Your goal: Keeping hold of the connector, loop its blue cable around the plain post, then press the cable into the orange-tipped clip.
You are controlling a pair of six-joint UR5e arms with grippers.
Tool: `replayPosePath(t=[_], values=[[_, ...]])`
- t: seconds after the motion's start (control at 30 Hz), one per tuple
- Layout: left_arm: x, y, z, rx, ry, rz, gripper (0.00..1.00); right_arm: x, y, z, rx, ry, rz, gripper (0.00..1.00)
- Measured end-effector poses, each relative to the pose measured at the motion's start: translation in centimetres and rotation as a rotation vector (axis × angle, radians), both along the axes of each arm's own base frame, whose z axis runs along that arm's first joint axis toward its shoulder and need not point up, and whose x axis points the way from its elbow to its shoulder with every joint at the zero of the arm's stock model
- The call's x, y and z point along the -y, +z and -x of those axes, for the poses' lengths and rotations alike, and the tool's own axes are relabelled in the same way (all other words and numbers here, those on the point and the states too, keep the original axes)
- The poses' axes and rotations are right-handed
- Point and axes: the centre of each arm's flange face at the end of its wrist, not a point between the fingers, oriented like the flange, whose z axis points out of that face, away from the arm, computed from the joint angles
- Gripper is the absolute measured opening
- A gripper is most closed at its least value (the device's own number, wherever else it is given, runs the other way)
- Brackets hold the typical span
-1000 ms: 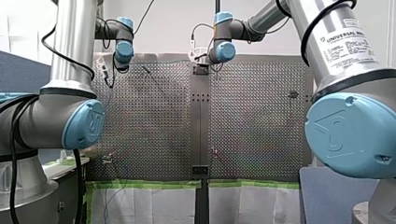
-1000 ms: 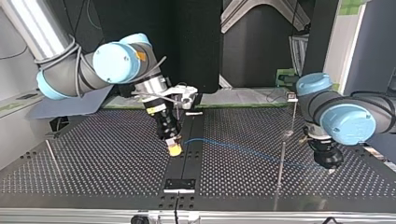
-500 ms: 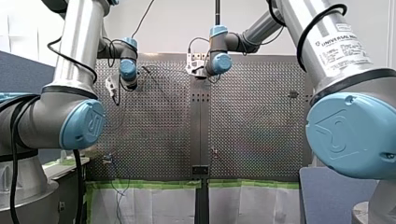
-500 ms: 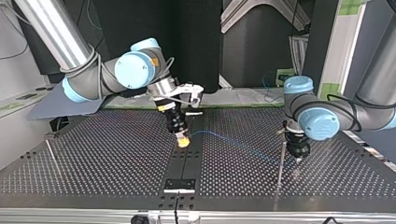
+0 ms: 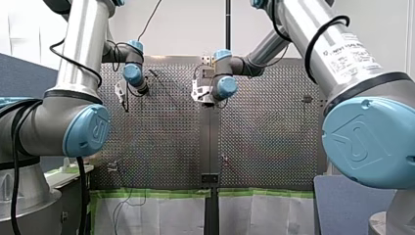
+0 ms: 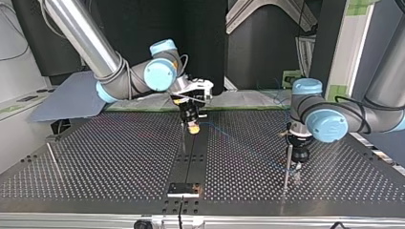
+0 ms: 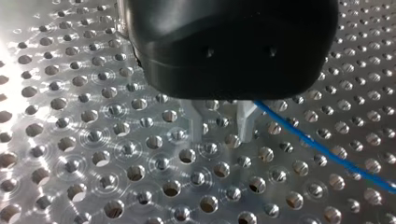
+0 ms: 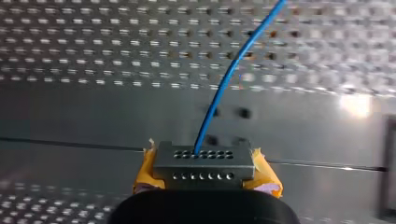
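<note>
My right gripper (image 8: 204, 175) pinches the grey connector (image 8: 204, 161) between its yellow pads (image 8: 145, 171). The connector's long axis lies crosswise from pad to pad. Its face, with two rows of small holes, points away from the gripper over the perforated worktop (image 6: 95, 157). The blue cable (image 8: 224, 84) leaves that face and runs ahead of the gripper.

In the top view it slopes down towards the plain post (image 6: 287, 164), which stands upright at the view's right. My left gripper (image 7: 219, 133) hangs just beside that post. Its metal fingers (image 7: 195, 125) are spread with nothing between them, and the cable passes just outside one finger.

A white label (image 5: 350, 49) on my right arm carries print too small to read.
</note>
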Motion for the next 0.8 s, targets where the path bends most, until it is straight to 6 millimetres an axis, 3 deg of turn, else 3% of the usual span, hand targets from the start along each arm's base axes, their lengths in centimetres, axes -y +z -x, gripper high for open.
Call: replayPosePath(t=[0.07, 0.1, 0.17, 0.53, 0.8], values=[[0.0, 0.0, 0.0, -0.003, -0.002, -0.005, 0.85, -0.2, -1.0, 0.0, -0.003, 0.001, -0.007, 0.00], [-0.1, 0.0, 0.0, -0.006, 0.001, -0.008, 0.85, -0.3, -1.4, 0.0, -0.004, 0.000, -0.009, 0.00], [-0.2, -0.1, 0.2, -0.015, 0.012, -0.017, 1.00, -0.4, -2.0, 0.1, -0.002, -0.004, -0.006, 0.00], [-0.6, -0.4, 0.7, -0.052, 0.065, -0.043, 1.00, -1.1, -5.4, 0.7, 0.008, -0.012, -0.004, 0.00], [-0.3, -0.4, 0.7, -0.053, 0.062, -0.040, 1.00, -1.6, -11.6, 1.1, -0.050, -0.028, -0.059, 0.00]])
